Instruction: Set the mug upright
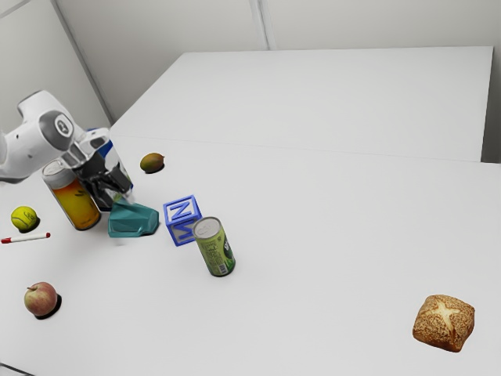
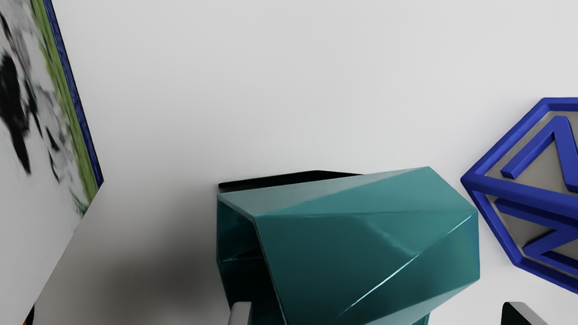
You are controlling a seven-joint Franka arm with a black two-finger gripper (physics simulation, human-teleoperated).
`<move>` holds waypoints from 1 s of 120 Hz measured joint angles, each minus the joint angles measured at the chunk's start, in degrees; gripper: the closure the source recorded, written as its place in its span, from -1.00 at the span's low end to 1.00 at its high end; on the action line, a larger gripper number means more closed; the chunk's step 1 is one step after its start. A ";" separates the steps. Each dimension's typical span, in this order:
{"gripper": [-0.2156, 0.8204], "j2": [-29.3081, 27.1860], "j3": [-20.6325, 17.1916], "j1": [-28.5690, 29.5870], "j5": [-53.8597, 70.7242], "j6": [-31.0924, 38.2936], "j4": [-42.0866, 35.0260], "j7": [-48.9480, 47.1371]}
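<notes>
A glossy teal mug with angular, faceted walls lies tipped on its side on a white table, its shadowed open mouth facing away from a nearby blue-and-gray lettered cube.

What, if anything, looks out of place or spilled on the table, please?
The mug lies on its side, its open mouth facing away from the block, which is odd for something meant to stand on its base. I see no spill beside it.
</notes>
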 joint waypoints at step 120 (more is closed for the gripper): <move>0.30 -0.55 -0.13 0.46 -3.16 -0.53 -0.52 1.37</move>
